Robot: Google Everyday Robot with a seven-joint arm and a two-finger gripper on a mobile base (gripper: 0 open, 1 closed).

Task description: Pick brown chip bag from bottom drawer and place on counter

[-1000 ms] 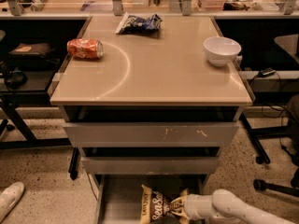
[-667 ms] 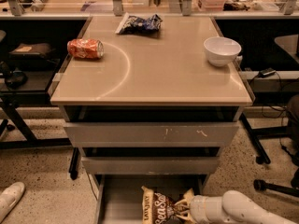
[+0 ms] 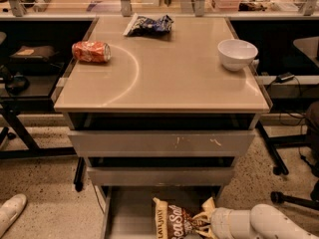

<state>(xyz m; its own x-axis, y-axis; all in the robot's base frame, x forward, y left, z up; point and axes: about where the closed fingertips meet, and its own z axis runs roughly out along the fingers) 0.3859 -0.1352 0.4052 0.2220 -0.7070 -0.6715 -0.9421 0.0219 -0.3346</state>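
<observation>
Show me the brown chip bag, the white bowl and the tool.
brown chip bag (image 3: 174, 223): camera view, on its dark lettered front.
white bowl (image 3: 237, 54): camera view, on its outer wall.
tool (image 3: 209, 225): camera view, on its tip, at the bag's right edge, over the bottom drawer (image 3: 130, 210).

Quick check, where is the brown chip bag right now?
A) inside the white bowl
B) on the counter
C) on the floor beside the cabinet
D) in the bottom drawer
D: the brown chip bag lies in the open bottom drawer, with the pincer at its right edge.
</observation>
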